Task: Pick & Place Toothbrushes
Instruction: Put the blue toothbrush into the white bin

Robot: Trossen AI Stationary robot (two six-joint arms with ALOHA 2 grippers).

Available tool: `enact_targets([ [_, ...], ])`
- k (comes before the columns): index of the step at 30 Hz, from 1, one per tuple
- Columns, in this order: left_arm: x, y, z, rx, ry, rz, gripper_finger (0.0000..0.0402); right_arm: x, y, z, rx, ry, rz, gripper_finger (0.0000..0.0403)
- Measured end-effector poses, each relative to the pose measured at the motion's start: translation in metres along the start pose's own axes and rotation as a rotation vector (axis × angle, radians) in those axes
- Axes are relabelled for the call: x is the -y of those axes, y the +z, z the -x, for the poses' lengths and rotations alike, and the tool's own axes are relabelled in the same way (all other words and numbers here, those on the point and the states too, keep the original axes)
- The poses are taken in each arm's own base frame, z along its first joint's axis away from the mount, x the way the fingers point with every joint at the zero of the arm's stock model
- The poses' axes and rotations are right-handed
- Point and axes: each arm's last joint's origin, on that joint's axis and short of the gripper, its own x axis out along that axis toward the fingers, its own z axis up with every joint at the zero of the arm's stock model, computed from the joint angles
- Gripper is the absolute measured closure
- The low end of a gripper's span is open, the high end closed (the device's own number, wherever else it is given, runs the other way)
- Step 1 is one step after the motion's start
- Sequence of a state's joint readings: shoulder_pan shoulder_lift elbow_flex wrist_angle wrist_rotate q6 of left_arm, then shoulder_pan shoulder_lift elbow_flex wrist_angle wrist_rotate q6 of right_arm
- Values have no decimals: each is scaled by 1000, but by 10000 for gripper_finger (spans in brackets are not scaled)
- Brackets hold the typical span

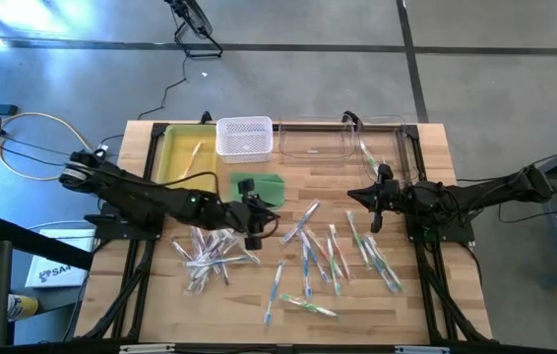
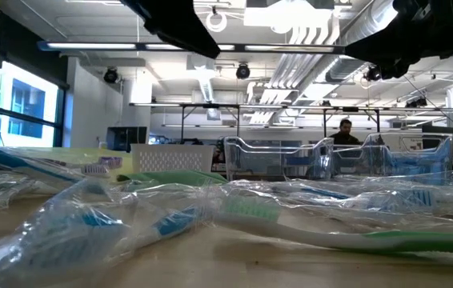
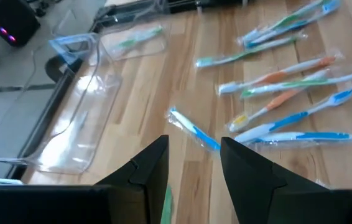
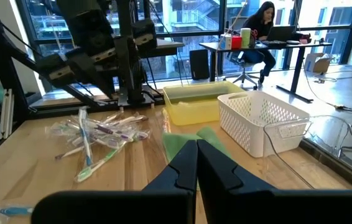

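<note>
Many toothbrushes lie flat on the wooden table: a heap of wrapped ones [image 1: 210,251] at the left, and loose groups in the middle [image 1: 318,246] and at the right [image 1: 382,261]. My left gripper [image 1: 256,231] hangs open above the table between the left heap and the middle group. Nothing is between its fingers [image 3: 193,146]. A blue toothbrush [image 3: 194,129] lies on the wood just beyond them. My right gripper [image 1: 362,197] is shut and empty [image 4: 196,146], held level above the table's right half.
Along the far edge stand a yellow tray [image 1: 175,157] with one brush in it, a white basket [image 1: 244,138] and two clear bins [image 1: 313,143] [image 1: 392,138]. A flat green pad [image 1: 259,187] lies in front of the basket. A person sits at a desk [image 4: 266,25] beyond the table.
</note>
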State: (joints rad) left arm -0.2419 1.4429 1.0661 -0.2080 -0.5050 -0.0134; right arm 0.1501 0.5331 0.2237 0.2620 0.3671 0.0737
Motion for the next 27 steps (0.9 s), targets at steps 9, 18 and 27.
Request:
enact_targets([
  [9, 8, -14, -26, -82, -5, 42, 261, 0, 0, 0, 3, 0, -1, 401],
  [18, 7, -31, -71, -125, -64, 192, 261, 0, 0, 0, 4, 1, -1, 401],
  [27, 2, -52, -101, -233, -162, 360, 261, 0, 0, 0, 1, 0, 0, 401],
])
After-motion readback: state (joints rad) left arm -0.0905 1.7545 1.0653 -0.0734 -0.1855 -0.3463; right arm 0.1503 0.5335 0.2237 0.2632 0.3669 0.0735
